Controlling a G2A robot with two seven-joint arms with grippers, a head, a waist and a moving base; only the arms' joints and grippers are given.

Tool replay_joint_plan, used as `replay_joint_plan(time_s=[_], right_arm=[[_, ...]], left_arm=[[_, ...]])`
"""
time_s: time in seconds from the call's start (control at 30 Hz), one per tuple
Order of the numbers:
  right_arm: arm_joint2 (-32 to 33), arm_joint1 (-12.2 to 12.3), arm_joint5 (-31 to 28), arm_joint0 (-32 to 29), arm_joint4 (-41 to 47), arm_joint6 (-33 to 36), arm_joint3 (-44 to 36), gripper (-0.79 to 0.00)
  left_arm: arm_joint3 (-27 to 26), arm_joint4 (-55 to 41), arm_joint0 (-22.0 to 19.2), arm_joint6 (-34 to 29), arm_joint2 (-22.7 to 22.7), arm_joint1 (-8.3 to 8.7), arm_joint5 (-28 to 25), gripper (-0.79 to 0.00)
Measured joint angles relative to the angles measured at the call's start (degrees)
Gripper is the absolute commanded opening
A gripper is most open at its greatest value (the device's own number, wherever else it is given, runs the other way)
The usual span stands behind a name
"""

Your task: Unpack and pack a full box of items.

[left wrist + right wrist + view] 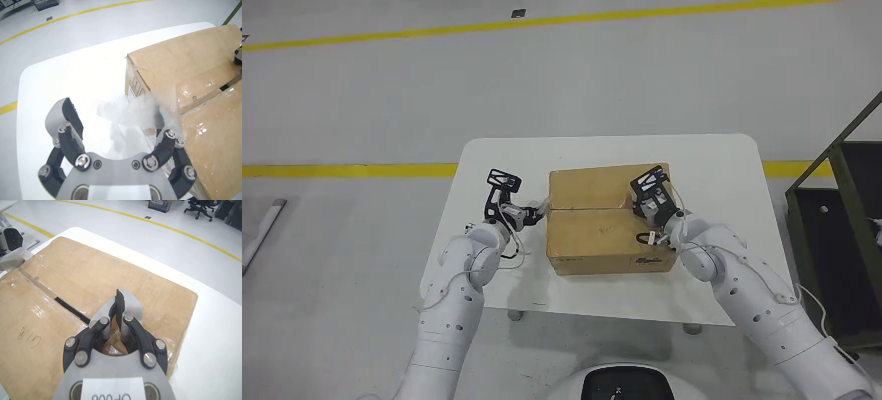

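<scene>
A brown cardboard box (607, 235) sits on the white table (722, 170), flaps down, with a narrow dark gap (70, 308) along the middle seam. My left gripper (115, 113) is open beside the box's left end, where a crumpled strip of clear tape (132, 109) peeled from the seam drapes across one finger. In the top view the left gripper (532, 213) is level with the seam. My right gripper (118, 302) is shut with nothing in it, just above the box top near the seam's right end (650, 205).
Bare table lies left of the box (56, 75) and along the far edge. A dark green rack (842, 230) stands on the floor right of the table. Glossy tape remains on the box top (206, 85).
</scene>
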Motion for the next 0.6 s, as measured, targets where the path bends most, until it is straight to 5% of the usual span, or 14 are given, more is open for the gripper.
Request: replay_joint_plan(time_s=[0.6], right_arm=[[0.83,-0.28,-0.3,-1.5,-0.18,0.45,-1.05,-0.785]], left_arm=[[0.45,1.54,-3.84,-2.16,2.25,-0.41,3.04,0.0]])
